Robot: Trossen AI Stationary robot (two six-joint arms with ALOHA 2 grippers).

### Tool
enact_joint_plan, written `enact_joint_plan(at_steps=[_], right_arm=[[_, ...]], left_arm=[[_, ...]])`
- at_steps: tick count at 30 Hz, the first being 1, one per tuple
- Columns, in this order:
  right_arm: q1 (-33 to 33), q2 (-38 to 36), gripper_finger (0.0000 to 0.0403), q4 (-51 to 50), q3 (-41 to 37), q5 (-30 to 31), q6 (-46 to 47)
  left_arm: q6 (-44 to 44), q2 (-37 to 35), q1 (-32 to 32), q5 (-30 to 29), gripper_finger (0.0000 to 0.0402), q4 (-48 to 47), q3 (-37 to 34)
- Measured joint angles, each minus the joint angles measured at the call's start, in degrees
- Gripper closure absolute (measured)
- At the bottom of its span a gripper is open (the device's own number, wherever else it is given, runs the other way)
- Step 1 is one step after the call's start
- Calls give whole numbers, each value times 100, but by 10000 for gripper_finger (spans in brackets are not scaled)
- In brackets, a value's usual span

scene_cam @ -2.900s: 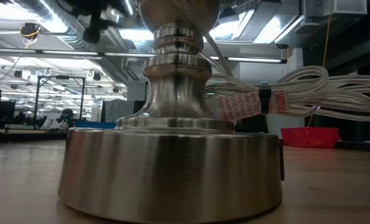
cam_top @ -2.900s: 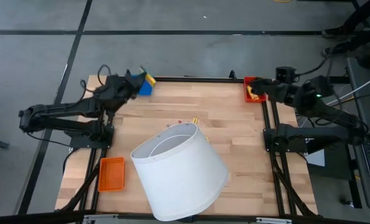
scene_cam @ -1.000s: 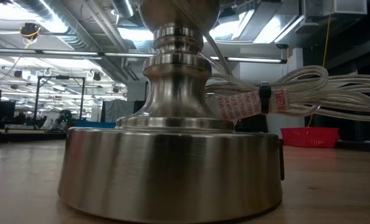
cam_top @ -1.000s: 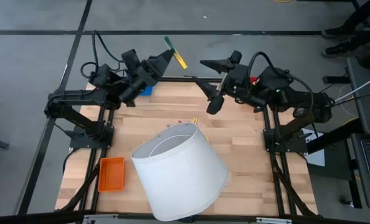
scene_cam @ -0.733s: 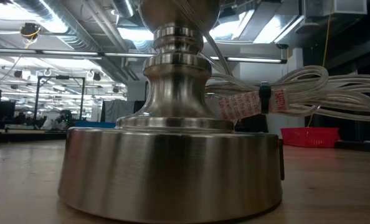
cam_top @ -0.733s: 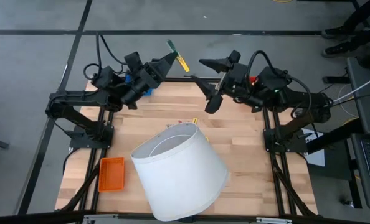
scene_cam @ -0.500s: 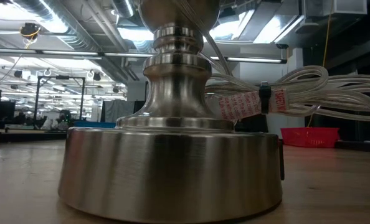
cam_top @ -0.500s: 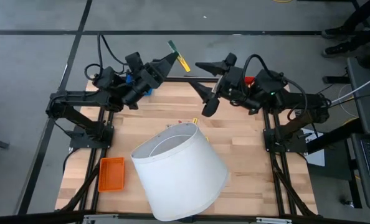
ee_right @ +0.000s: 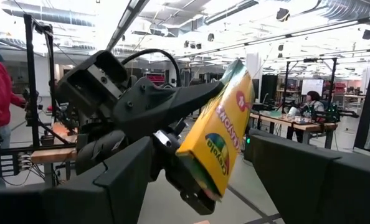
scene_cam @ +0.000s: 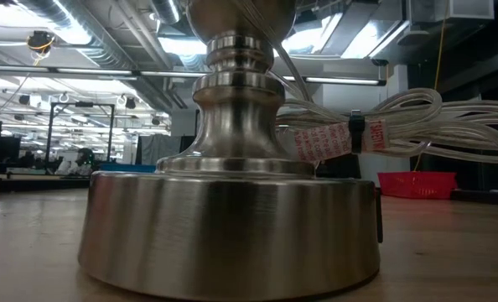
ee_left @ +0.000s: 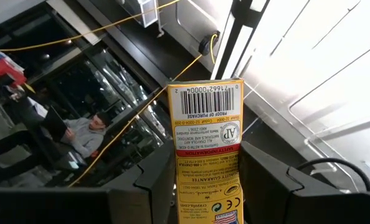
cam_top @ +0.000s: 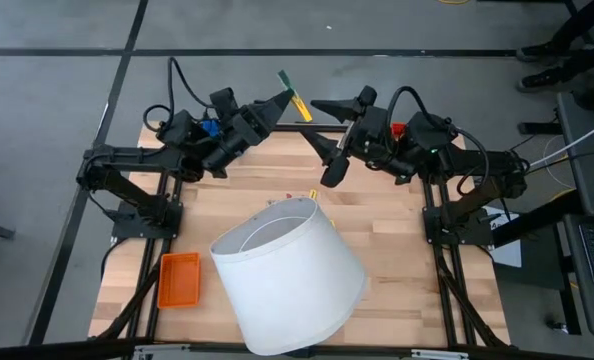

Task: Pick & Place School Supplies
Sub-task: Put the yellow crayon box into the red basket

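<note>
My left gripper is raised above the table's far edge and shut on a yellow and green crayon box. Its barcode side faces the left wrist camera. My right gripper hangs open just right of the box, fingers spread wide and pointing at it. In the right wrist view the box shows between those fingers, farther off and apart from them. A small yellow piece lies on the table by the lampshade's far rim. My left gripper pinches the crayon box between its two fingers by its broad faces at the end away from the barcode. The box sticks out past the fingertips, slanting up and toward my right gripper, lifted clear of the table.
A large white lampshade fills the table's middle and near part. Its metal lamp base and bundled cord block the low view. An orange tray sits near left, a blue one far left, a red one far right.
My left gripper has carried the crayon box a little toward the table's right, closer to my right gripper. My right gripper has moved left toward the box and stayed open.
</note>
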Motion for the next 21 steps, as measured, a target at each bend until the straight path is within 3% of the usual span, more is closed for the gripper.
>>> enact_joint_plan(at_steps=[13,21], right_arm=[[-101,143,133,32,0,68,304],[-96,157,206,63,0,145,303]], left_arm=[[2,-2,-54,1,246,16,0],[2,-2,-81,1,247,13,0]])
